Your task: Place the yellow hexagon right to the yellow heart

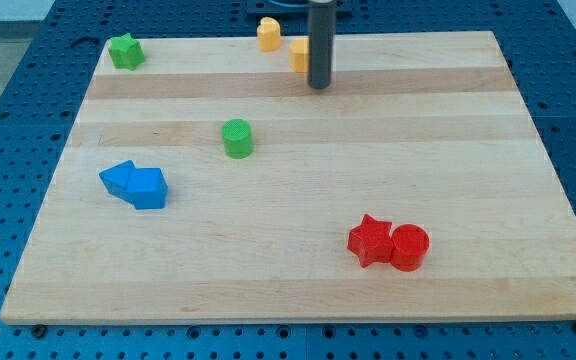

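Two yellow blocks sit near the view's top edge of the wooden board [298, 290]. The one with a rounded top, which looks like the yellow heart [268, 33], is further up and left. The other, apparently the yellow hexagon [299, 55], lies just below and right of it, and its right part is hidden behind my dark rod. My tip [318, 86] rests on the board just below and right of the hexagon, close to it. I cannot tell whether the rod touches it.
A green star [125, 51] is at the top left corner. A green cylinder [237, 138] stands left of centre. Two blue blocks [135, 184] touch at the left. A red star [370, 240] and a red cylinder [409, 247] touch at the lower right.
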